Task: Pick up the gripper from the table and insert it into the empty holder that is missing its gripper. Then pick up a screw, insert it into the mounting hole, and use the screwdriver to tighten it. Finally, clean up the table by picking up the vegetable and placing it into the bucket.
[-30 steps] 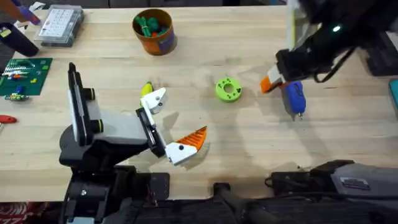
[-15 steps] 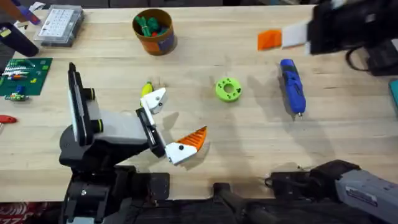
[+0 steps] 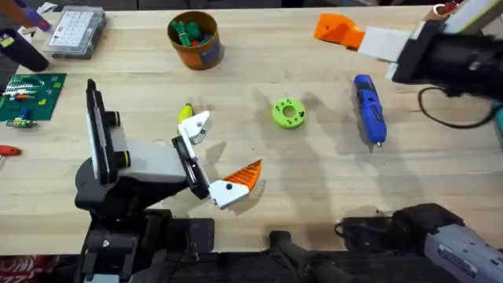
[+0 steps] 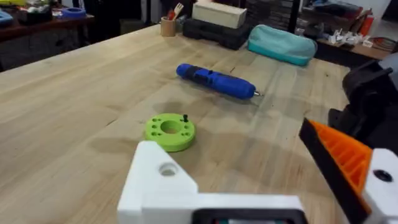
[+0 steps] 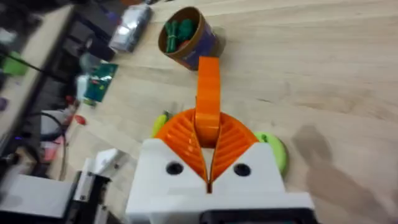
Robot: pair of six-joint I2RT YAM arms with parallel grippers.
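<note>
Wooden bench (image 3: 314, 173) | my right pincer (image 3: 339, 30) upper right, pinching the gripper (image 5: 208, 90) | my left pincer (image 3: 216, 157) lower left, spread | screwdriver (image 3: 369, 108) right | bucket (image 3: 194, 39) top.

one screwdriver (image 3: 369, 109), one bucket (image 3: 194, 41), one green disc (image 3: 288, 113)

The screwdriver (image 3: 369, 109) lies right of the disc (image 3: 288, 113).

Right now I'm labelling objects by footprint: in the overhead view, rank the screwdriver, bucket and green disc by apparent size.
1. bucket and screwdriver: too close to rank, one round, one long and thin.
2. green disc: clearly smallest.
</note>
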